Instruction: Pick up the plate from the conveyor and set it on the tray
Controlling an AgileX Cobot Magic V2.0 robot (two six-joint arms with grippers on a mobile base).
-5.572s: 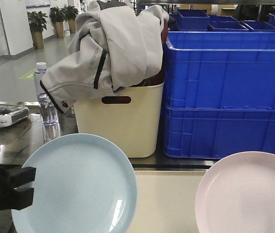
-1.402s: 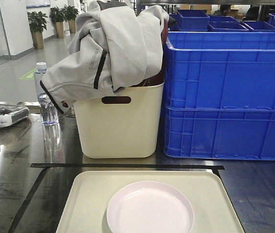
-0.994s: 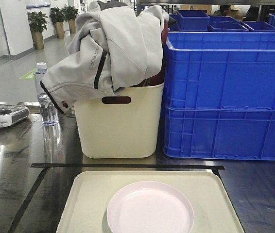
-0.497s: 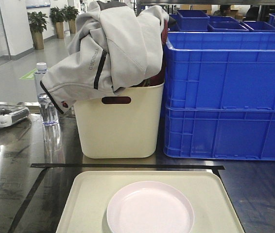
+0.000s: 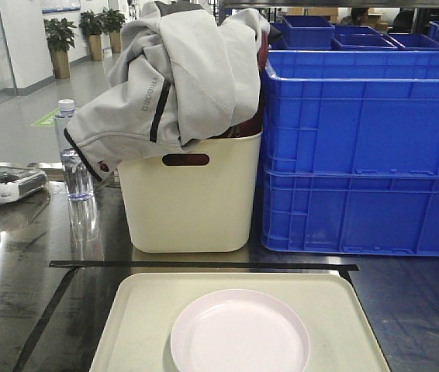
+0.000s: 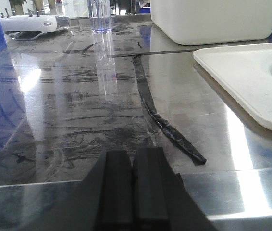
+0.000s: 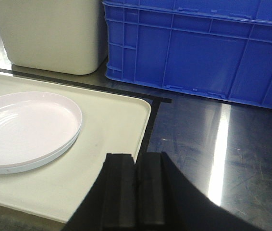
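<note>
a pale pink plate (image 5: 240, 331) sits on a light blue one on the cream tray (image 5: 138, 322); left end effector (image 6: 135, 185) and right end effector (image 7: 136, 190) are both closed, empty, above the steel desk (image 6: 78, 110).

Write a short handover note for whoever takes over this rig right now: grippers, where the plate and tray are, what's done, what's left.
Left gripper: shut, empty, low over the steel table, left of the tray.
Right gripper: shut, empty, at the tray's near right corner.
Pink plate: flat on a light blue one on the cream tray, roughly centred and nearer its front edge, touching neither gripper.
Conveyor: not in any view.
Done: two stacked plates sit on the tray.
Left: nothing visible for these plates; whether more are coming cannot be told.
</note>
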